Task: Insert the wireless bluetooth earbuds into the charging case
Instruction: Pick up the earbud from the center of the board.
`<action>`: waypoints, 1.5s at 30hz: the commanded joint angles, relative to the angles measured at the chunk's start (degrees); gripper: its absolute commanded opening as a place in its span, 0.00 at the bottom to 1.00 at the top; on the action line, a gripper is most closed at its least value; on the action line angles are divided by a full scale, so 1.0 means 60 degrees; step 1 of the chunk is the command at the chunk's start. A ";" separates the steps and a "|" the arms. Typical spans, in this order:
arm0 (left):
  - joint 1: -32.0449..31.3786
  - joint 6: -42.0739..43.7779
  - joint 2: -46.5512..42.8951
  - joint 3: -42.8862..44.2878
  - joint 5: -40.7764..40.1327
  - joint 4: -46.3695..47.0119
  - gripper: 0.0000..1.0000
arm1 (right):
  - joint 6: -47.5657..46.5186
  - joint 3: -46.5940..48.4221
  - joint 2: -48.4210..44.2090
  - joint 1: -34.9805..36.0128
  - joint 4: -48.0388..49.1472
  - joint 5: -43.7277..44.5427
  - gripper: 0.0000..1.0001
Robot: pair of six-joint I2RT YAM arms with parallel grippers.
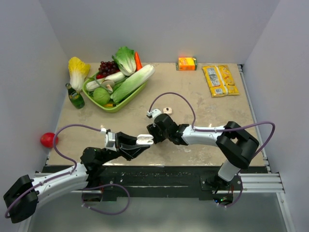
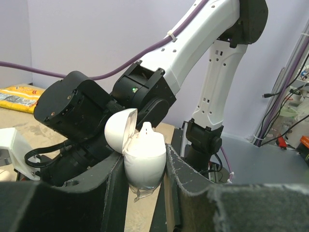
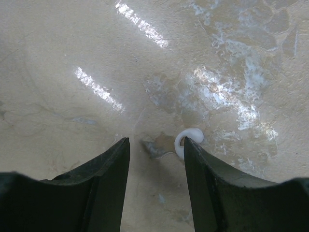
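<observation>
Centrally, left gripper (image 2: 145, 170) held charging case (image 2: 144, 153) (lid hinged open) | right gripper (image 3: 157, 145) stood wide over counter (image 3: 72, 48) | earbud (image 3: 186, 140) lay beside one finger, lower centre of frame

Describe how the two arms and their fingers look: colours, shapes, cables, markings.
Both the left arm and the right arm are built of smooth white links joined by bulky black joint housings. A purple cable loops along each. The fingers are dark and wedge-shaped, with a rough matte surface. A small green light glows on one black joint of the right arm.
</observation>
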 commanded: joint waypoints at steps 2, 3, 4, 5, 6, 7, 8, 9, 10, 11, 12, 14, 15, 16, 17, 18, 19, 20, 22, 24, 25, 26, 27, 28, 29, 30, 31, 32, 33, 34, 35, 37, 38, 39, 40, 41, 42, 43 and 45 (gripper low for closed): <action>-0.0051 -0.0056 0.0035 -0.0277 -0.0117 0.0579 0.00 | -0.0102 0.0268 0.0152 -0.0087 0.0055 0.0361 0.52; -0.0051 -0.0056 0.0049 -0.0278 -0.0102 0.0593 0.00 | -0.0087 0.0253 0.0181 -0.0116 0.0026 0.0390 0.52; -0.0066 -0.0056 0.0050 -0.0292 -0.0131 0.0594 0.00 | -0.0058 0.0239 0.0166 -0.0145 0.0011 0.0434 0.52; -0.0051 -0.0071 0.0035 -0.0292 -0.0117 0.0594 0.00 | -0.0029 0.0224 0.0152 -0.0160 0.0011 0.0565 0.52; -0.0051 -0.0071 0.0020 -0.0307 -0.0131 0.0594 0.00 | 0.0000 0.0166 0.0123 -0.0175 0.0011 0.0625 0.51; -0.0051 -0.0071 0.0020 -0.0321 -0.0146 0.0594 0.00 | 0.0030 0.0151 0.0108 -0.0189 -0.0003 0.0712 0.51; -0.0051 -0.0071 0.0006 -0.0336 -0.0146 0.0594 0.00 | 0.0059 0.0136 0.0064 -0.0204 -0.0018 0.0844 0.50; -0.0051 -0.0071 0.0006 -0.0336 -0.0146 0.0608 0.00 | 0.0045 0.0093 0.0049 -0.0219 -0.0003 0.0874 0.50; -0.0051 -0.0071 0.0006 -0.0336 -0.0146 0.0608 0.00 | 0.0059 0.0078 0.0035 -0.0219 -0.0003 0.0903 0.49; -0.0051 -0.0071 0.0020 -0.0336 -0.0160 0.0623 0.00 | 0.0059 0.0063 0.0005 -0.0219 -0.0003 0.0932 0.49; -0.0051 -0.0071 0.0020 -0.0351 -0.0146 0.0623 0.00 | 0.0074 0.0063 -0.0009 -0.0219 -0.0003 0.1005 0.48; -0.0051 -0.0086 0.0049 -0.0351 -0.0146 0.0681 0.00 | 0.0074 0.0048 -0.0053 -0.0233 0.0026 0.1035 0.47; -0.0051 -0.0100 0.0050 -0.0365 -0.0146 0.0696 0.00 | 0.0074 0.0048 -0.0054 -0.0233 0.0040 0.1079 0.45; -0.0051 -0.0100 0.0064 -0.0365 -0.0131 0.0711 0.00 | 0.0074 0.0048 -0.0054 -0.0248 0.0055 0.1123 0.44; -0.0066 -0.0115 0.0079 -0.0365 -0.0131 0.0725 0.00 | 0.0059 0.0063 -0.0068 -0.0248 0.0041 0.1152 0.44; -0.0066 -0.0115 0.0079 -0.0380 -0.0131 0.0725 0.00 | 0.0059 0.0019 -0.0199 -0.0248 0.0070 0.1167 0.43; -0.0066 -0.0130 0.0079 -0.0380 -0.0131 0.0740 0.00 | 0.0059 -0.0054 -0.0316 -0.0248 0.0302 0.1167 0.44; -0.0066 -0.0115 0.0079 -0.0395 -0.0131 0.0740 0.00 | -0.0013 -0.0141 -0.0433 -0.0248 0.0406 0.1153 0.45; -0.0066 -0.0115 0.0094 -0.0409 -0.0146 0.0798 0.00 | -0.0116 -0.0157 -0.0726 -0.0219 0.0582 0.0716 0.48; -0.0066 -0.0130 0.0137 -0.0424 -0.0146 0.0872 0.00 | -0.0190 -0.0128 -0.0859 -0.0146 0.0656 0.0451 0.50; -0.0066 -0.0130 0.0166 -0.0424 -0.0146 0.0915 0.00 | -0.0219 -0.0084 -0.0859 -0.0145 0.0612 0.0348 0.51; -0.0066 -0.0144 0.0225 -0.0439 -0.0146 0.0959 0.00 | -0.0233 0.0061 -0.0801 -0.0116 0.0539 0.0216 0.51; -0.0066 -0.0144 0.0240 -0.0439 -0.0131 0.0989 0.00 | -0.0263 0.0121 -0.0743 -0.0116 0.0437 0.0157 0.51; -0.0066 -0.0159 0.0298 -0.0439 -0.0131 0.1047 0.00 | -0.0306 0.0179 -0.0568 -0.0116 0.0320 0.0084 0.51; -0.0066 -0.0173 0.0313 -0.0424 -0.0117 0.1077 0.00 | -0.0292 0.0209 -0.0508 -0.0116 0.0304 -0.0018 0.51; -0.0066 -0.0188 0.0342 -0.0424 -0.0102 0.1106 0.00 | -0.0307 0.0224 -0.0435 -0.0116 0.0290 -0.0048 0.51; -0.0066 -0.0188 0.0372 -0.0439 -0.0088 0.1121 0.00 | -0.0307 0.0238 -0.0289 -0.0102 0.0261 -0.0107 0.51; -0.0051 -0.0203 0.0357 -0.0439 -0.0087 0.1121 0.00 | -0.0292 0.0253 -0.0215 -0.0116 0.0246 -0.0093 0.51; -0.0080 -0.0203 0.0372 -0.0453 -0.0087 0.1135 0.00 | -0.0278 0.0239 -0.0157 -0.0116 0.0275 -0.0151 0.51; -0.0081 -0.0203 0.0328 -0.0468 -0.0087 0.1121 0.00 | -0.0249 0.0224 -0.0113 -0.0102 0.0290 -0.0180 0.51; -0.0081 -0.0203 0.0313 -0.0468 -0.0102 0.1121 0.00 | -0.0248 0.0209 -0.0040 -0.0116 0.0304 -0.0195 0.51; -0.0081 -0.0203 0.0255 -0.0483 -0.0117 0.1077 0.00 | -0.0234 0.0209 0.0034 -0.0116 0.0363 -0.0253 0.51; -0.0081 -0.0188 0.0240 -0.0497 -0.0117 0.1077 0.00 | -0.0234 0.0209 0.0092 -0.0116 0.0363 -0.0254 0.51; -0.0081 -0.0188 0.0225 -0.0497 -0.0117 0.1063 0.00 | -0.0248 0.0224 0.0136 -0.0102 0.0348 -0.0268 0.51; -0.0081 -0.0188 0.0225 -0.0497 -0.0117 0.1048 0.00 | -0.0263 0.0238 0.0151 -0.0116 0.0348 -0.0254 0.51; -0.0081 -0.0188 0.0225 -0.0497 -0.0131 0.1048 0.00 | -0.0234 0.0268 0.0210 -0.0116 0.0319 -0.0283 0.51; -0.0081 -0.0188 0.0225 -0.0497 -0.0117 0.1048 0.00 | -0.0234 0.0268 0.0239 -0.0116 0.0290 -0.0283 0.51; -0.0081 -0.0188 0.0211 -0.0497 -0.0117 0.1048 0.00 | -0.0205 0.0282 0.0254 -0.0116 0.0261 -0.0196 0.51; -0.0081 -0.0188 0.0196 -0.0497 -0.0117 0.1033 0.00 | -0.0175 0.0283 0.0298 -0.0131 0.0202 -0.0064 0.50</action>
